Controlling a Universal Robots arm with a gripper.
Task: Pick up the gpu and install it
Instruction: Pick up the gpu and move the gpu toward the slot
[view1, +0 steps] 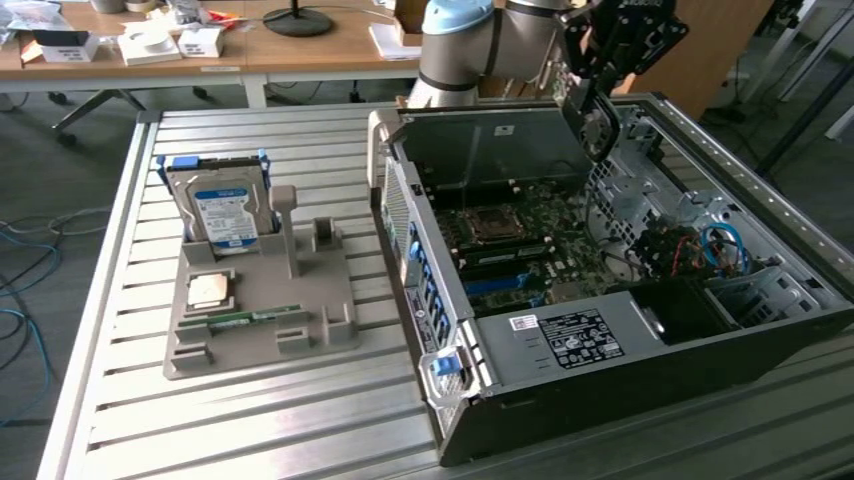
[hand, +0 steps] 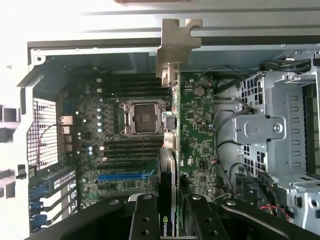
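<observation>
Gripper (view1: 595, 92) is clenching the gpu (view1: 599, 128), with a finger pressing on each flat face of the card. Fingers (hand: 145, 217) are showing dark and drilled in the wrist view, with the card's edge wedged between them.

Gpu is hanging on edge over the open case (view1: 641, 400), toward the case's far end from the power supply (view1: 567, 340). Whether its lower edge is dipping below the case rim, I cannot tell. It is not sitting in any slot.

From the wrist, the card is running edge-on across the board (hand: 200, 125) inside the case. Its length is lying crosswise to the blue slot (hand: 125, 176). Socket (hand: 145, 117) is sitting just beside the card's line, and the drive cage (hand: 280, 125) is standing on the other side of it. The pale bracket (hand: 177, 45) at the card's end is overlapping the case rim.

Arm (view1: 461, 45) is rising behind the case's far wall.

Beside the case, on the exterior view's left, a grey tray (view1: 327, 320) is resting on the slatted table (view1: 267, 420). Hard drive (view1: 224, 215) is standing upright at the tray end level with the case's far wall. Memory stick (view1: 240, 318) is lying flat nearer the case's power-supply end, a tan chip (view1: 210, 290) just beside it. The tray's tall post nearest the case is standing bare.

Beyond the case, a wooden desk (view1: 307, 50) is carrying boxes.
</observation>
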